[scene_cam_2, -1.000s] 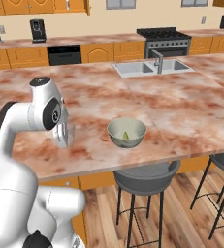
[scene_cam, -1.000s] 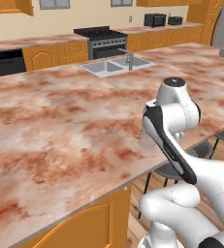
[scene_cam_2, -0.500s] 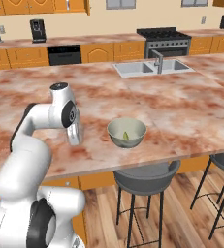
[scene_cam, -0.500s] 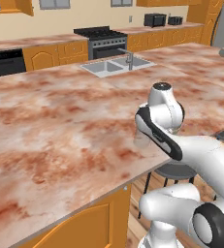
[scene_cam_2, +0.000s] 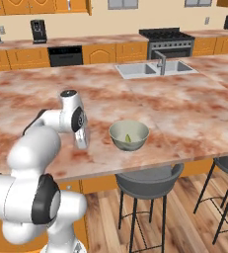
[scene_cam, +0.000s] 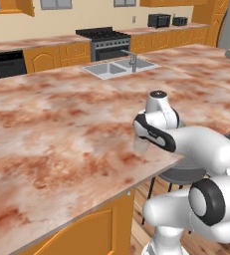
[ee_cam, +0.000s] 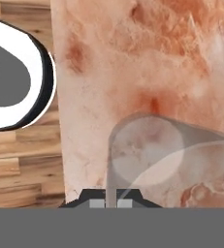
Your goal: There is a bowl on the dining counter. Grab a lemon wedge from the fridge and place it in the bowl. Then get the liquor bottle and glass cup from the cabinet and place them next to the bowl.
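We see the tool (ee_cam: 111, 203) clamped on the rim of the glass cup (ee_cam: 157, 155), held low over the marbled worktop (scene_cam_2: 184, 113) near its front edge. The bowl (scene_cam_2: 129, 135) sits on the worktop just beside the arm — a lemon wedge (scene_cam_2: 128, 139) lies inside it. Stools (scene_cam_2: 147, 183) stand below.
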Motion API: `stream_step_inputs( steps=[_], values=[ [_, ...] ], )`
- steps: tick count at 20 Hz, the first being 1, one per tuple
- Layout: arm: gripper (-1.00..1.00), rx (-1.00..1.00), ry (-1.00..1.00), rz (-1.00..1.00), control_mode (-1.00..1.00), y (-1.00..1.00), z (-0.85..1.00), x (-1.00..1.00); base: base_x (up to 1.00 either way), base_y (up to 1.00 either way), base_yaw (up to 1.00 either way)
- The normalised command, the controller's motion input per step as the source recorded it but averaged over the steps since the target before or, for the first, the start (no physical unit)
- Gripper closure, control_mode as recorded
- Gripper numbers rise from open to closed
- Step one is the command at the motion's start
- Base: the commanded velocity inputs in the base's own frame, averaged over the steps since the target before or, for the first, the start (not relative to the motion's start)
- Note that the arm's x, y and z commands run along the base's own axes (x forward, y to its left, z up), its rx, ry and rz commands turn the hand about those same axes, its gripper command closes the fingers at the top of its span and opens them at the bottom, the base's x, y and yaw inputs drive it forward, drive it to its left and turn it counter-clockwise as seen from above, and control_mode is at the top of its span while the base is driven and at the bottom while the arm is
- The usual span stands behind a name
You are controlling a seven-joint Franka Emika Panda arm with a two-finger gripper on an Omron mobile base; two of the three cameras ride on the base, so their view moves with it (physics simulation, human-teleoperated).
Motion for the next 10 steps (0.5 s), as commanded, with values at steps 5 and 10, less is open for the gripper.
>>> stream_step_inputs(
  steps=[5,10],
  values=[
    [1.00,0.00,0.00,0.00,-1.00,0.00,-0.40,0.40,0.00,0.00,0.00],
    [1.00,-0.01,0.03,0.00,-1.00,0.00,-0.29,0.40,0.00,0.00,0.00]
  ],
)
